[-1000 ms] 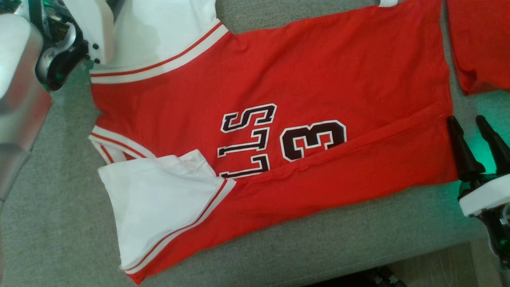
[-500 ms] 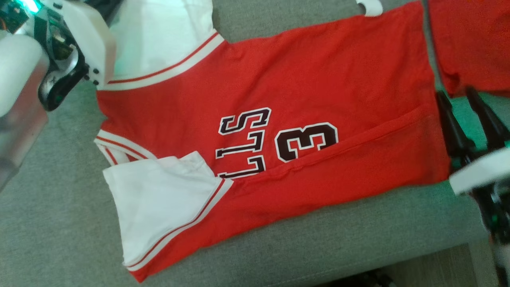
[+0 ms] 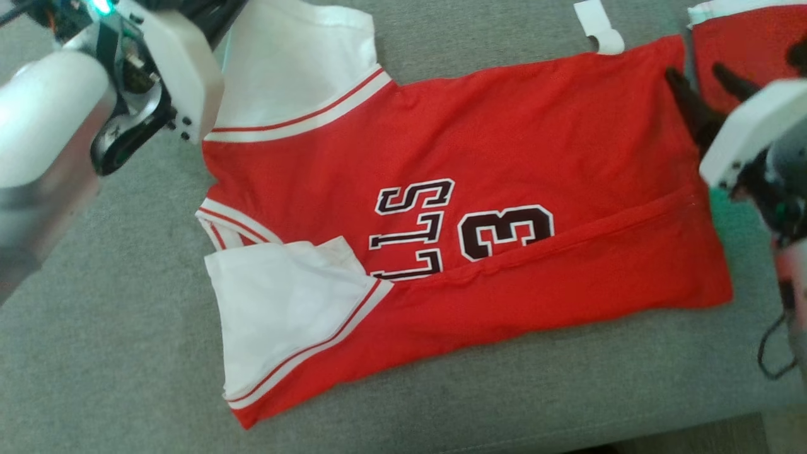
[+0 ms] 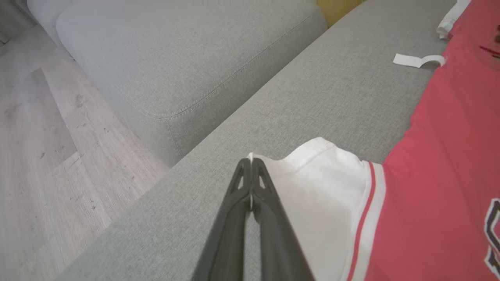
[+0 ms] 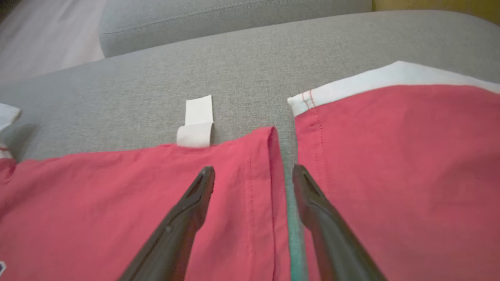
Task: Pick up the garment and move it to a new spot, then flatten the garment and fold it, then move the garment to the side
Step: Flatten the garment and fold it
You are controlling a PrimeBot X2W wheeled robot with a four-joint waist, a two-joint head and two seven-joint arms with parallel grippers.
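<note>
The garment (image 3: 504, 145) is a red jersey with white sleeves and dark lettering, lying flat on the grey sofa seat (image 3: 126, 353) with its near long edge folded over. In the left wrist view my left gripper (image 4: 250, 162) is shut on the edge of the far white sleeve (image 4: 324, 183), a sliver of white cloth pinched between the tips. My right gripper (image 3: 693, 70) stands open over the far corner of the red hem; in the right wrist view its gripper (image 5: 254, 169) straddles the hem's edge just above the cloth.
A second red piece with a white band (image 3: 737, 44) lies just right of the hem, close to my right fingers. A white tag (image 3: 599, 25) sticks out at the far hem corner. Another grey cushion (image 4: 175, 50) and wood floor (image 4: 39, 136) lie beyond the seat.
My left gripper has closed on the sleeve edge. My right gripper has travelled along the hem from near the fold line to the far corner. The head camera has also shifted.
</note>
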